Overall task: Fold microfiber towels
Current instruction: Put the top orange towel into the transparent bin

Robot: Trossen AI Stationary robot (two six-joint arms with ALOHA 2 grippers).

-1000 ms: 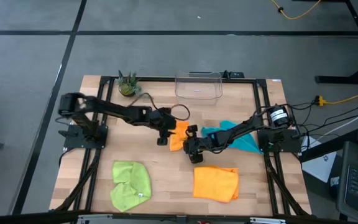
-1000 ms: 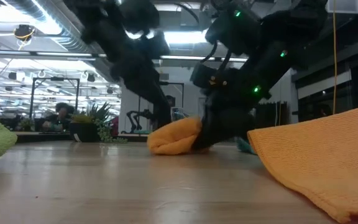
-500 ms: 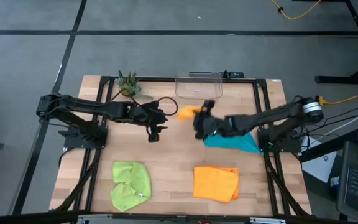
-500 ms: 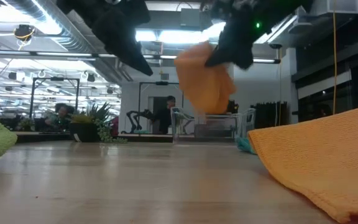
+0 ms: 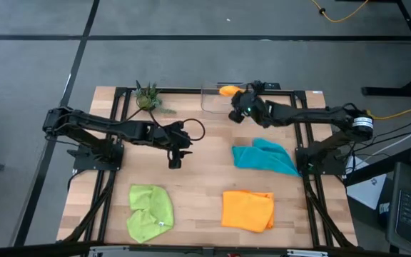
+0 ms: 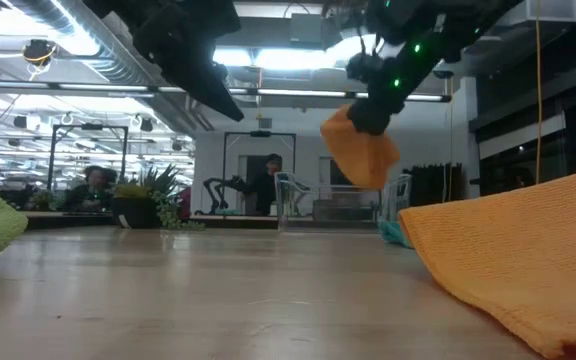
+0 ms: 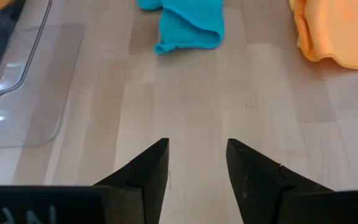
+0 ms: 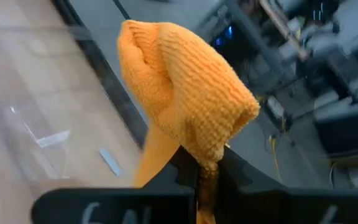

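Right pincer [image 5: 235, 108] pressed together on a bunched orange towel [image 5: 228, 91], raised over the clear bin [image 5: 227, 102] at the table's far edge. Left pincer [image 5: 173, 161] spread and empty above bare wood mid-table [image 5: 198, 178]. Teal towel [image 5: 262, 155], second orange towel [image 5: 247, 209] and lime green towel [image 5: 150, 210] crumpled on the table.

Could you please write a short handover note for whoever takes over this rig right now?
Right pincer: shut on a bunched orange towel, held in the air over the clear bin at the table's far edge.
Left pincer: open, empty, above bare table near the middle.
On the table: teal towel, second orange towel, green towel.
Done: one orange towel bundled.
Left: drop it in the bin, then probably fold the other three.
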